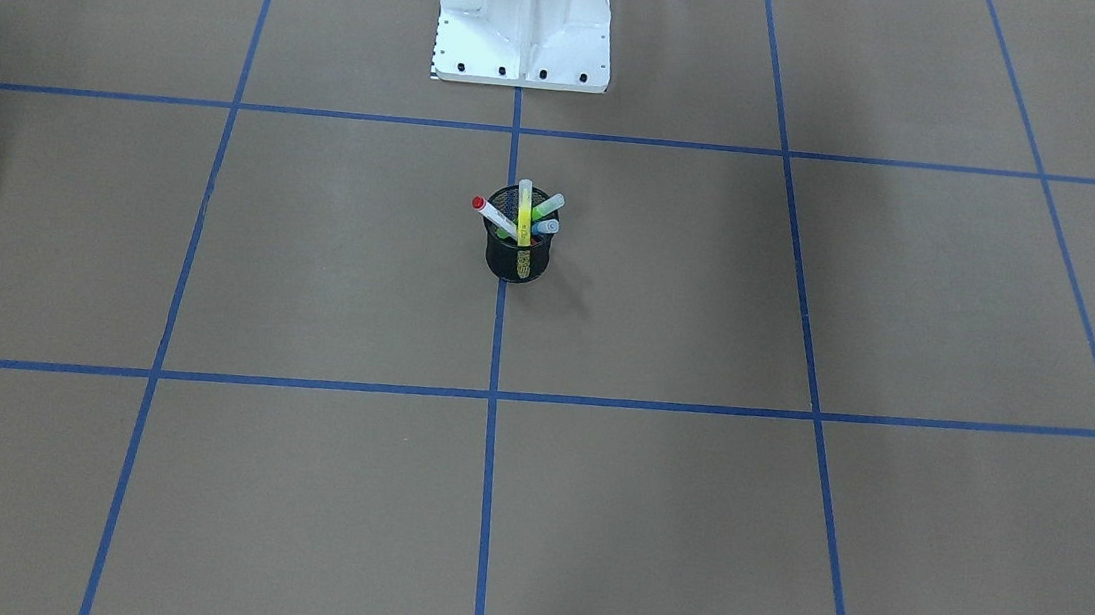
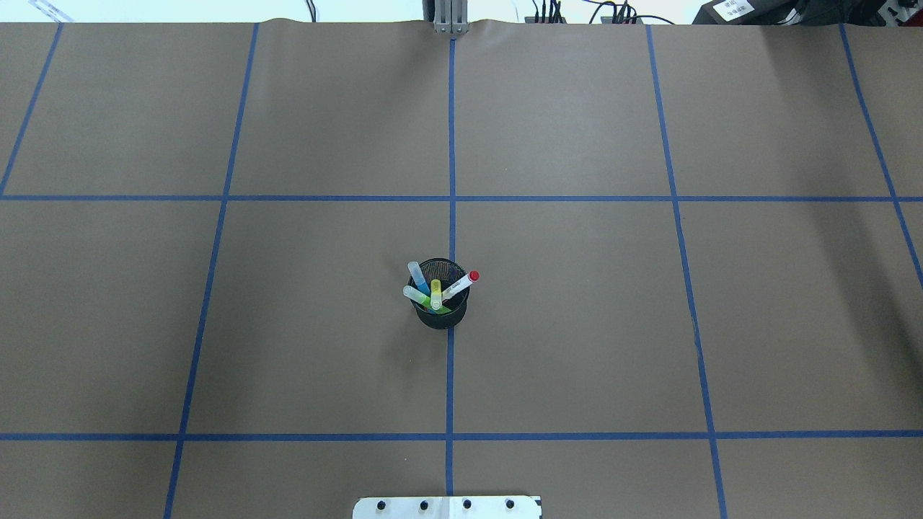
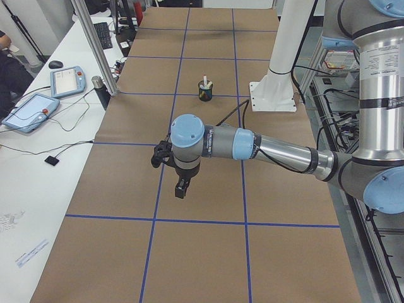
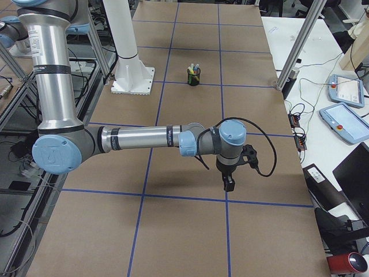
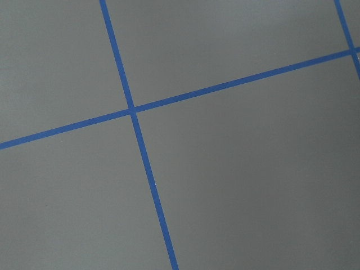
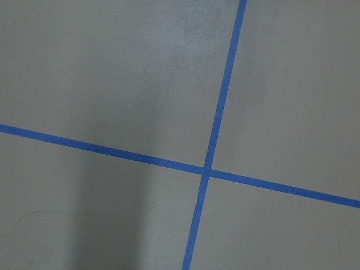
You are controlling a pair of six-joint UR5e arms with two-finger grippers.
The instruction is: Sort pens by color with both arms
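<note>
In the front-facing view you find the black mesh cup (image 1: 515,262) upright on the centre tape line (image 1: 500,343) of the brown surface (image 1: 311,255), near the white pedestal (image 1: 525,24). All four pens stand in it. The red-capped pen (image 1: 491,214) leans to the left, the yellow pen (image 1: 523,213) is nearly upright, and the green pen (image 1: 547,208) and blue pen (image 1: 546,227) lean to the right.

From overhead, the pens fan out of the cup's rim.

In the left side view, your left arm (image 3: 271,148) stretches out low and level, well apart from the far cup. Its wrist is bent so the left fingers (image 3: 182,188) point straight down over the surface. You cannot tell how far they are parted.

In the right side view, the right arm (image 4: 144,138) lies level too. The right fingers (image 4: 229,183) point down, and their opening is equally unclear.

Both wrist views show only the surface and crossing tape.
</note>
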